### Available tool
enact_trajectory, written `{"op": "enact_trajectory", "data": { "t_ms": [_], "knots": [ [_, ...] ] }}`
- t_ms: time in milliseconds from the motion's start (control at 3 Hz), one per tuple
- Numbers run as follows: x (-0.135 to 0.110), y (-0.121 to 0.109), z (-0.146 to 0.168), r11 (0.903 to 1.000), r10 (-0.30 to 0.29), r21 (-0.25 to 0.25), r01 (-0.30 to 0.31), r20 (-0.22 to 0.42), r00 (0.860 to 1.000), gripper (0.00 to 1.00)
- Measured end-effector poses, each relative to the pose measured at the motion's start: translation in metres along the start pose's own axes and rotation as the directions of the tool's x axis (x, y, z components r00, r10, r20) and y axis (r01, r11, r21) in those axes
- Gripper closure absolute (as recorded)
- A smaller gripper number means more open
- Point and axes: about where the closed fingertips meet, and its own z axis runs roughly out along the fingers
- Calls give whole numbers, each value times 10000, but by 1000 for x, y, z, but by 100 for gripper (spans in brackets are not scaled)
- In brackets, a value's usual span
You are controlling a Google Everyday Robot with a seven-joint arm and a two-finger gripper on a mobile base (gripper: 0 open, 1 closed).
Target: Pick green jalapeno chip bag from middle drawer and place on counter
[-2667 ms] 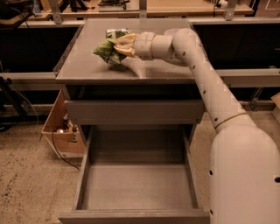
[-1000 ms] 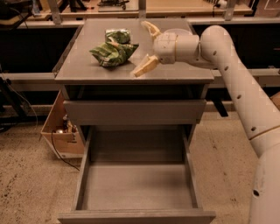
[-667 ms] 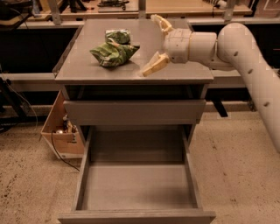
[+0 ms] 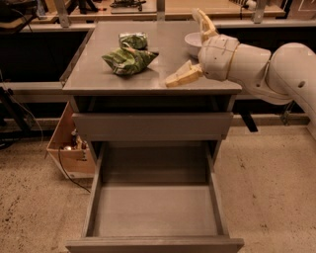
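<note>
Some seconds earlier the hand [image 4: 192, 49] was down on the green jalapeno chip bag [image 4: 129, 60]. Now it has drawn back toward the picture's right and hangs over the right edge of the bench [image 4: 163, 29]. Its two fingers [image 4: 183, 75] are spread wide, one pointing up and away and one slanting down to the bench top, and they grip nothing. The bag has not shifted over the last second. It lies free on the bench, apart from the hand on its right in the picture.

There is one chip bag. One roll-shaped green package [image 4: 133, 39] sits just behind it, farther from the hand. One pale bowl [image 4: 192, 42] is right behind the hand and partly hidden by it. Two drawers show below the hand. The upper drawer [image 4: 153, 126] is shut. The middle drawer [image 4: 153, 210] is pulled fully out, and its flat grey floor is in view. One cardboard box [image 4: 66, 148] stands on the ground, low and to the left of the hand.

The bench top is smooth, grey and slightly glossy. Beyond it, past the hand, run light wooden tables [image 4: 138, 7] on metal legs. The ground [image 4: 266, 178] is speckled beige, and a dark cable trails across it near the box.
</note>
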Motion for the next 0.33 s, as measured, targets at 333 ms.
{"op": "enact_trajectory", "data": {
  "t_ms": [333],
  "knots": [
    [0,0,0,10000,2,12,-2,-12,10000,0]
  ]
}}
